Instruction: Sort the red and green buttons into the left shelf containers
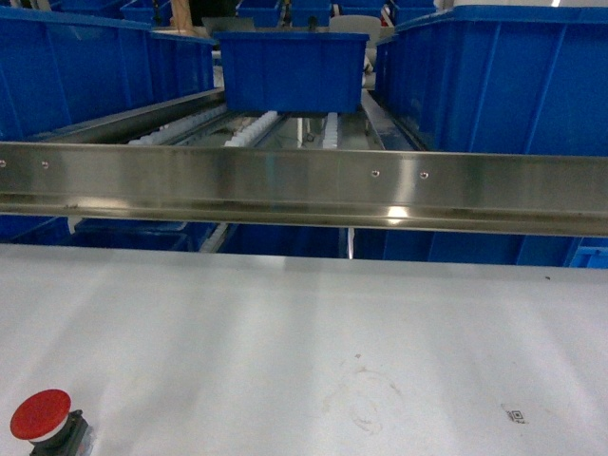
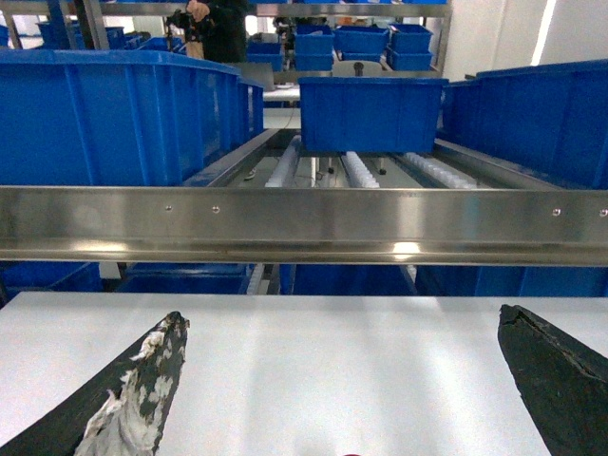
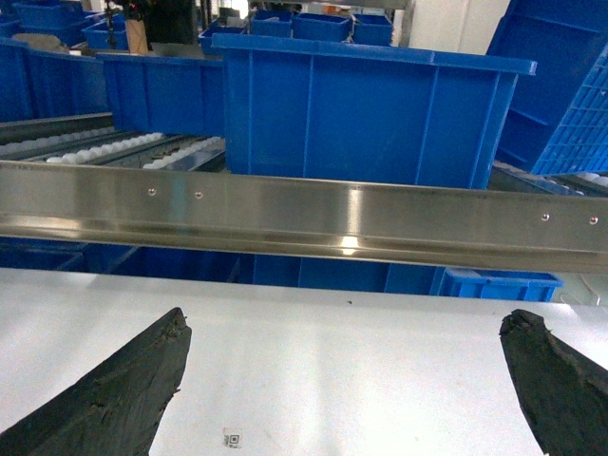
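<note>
Left gripper (image 2: 337,380) and right gripper (image 3: 342,380): both spread wide, holding nothing. Red mushroom-cap push button on its dark body (image 1: 43,423) sits at the bottom middle of your left wrist view. Likely light, rigid, cap slick: pinch the body's 2 flat sides. Green button not visible.

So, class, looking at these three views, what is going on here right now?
Nothing is being handled yet. The red button sits on the white table at the near left corner, untouched. Both grippers hang open over the table: the left gripper and the right gripper hold nothing. The blue bins wait on the roller shelf behind the steel rail. No green button shows in any view.
</note>
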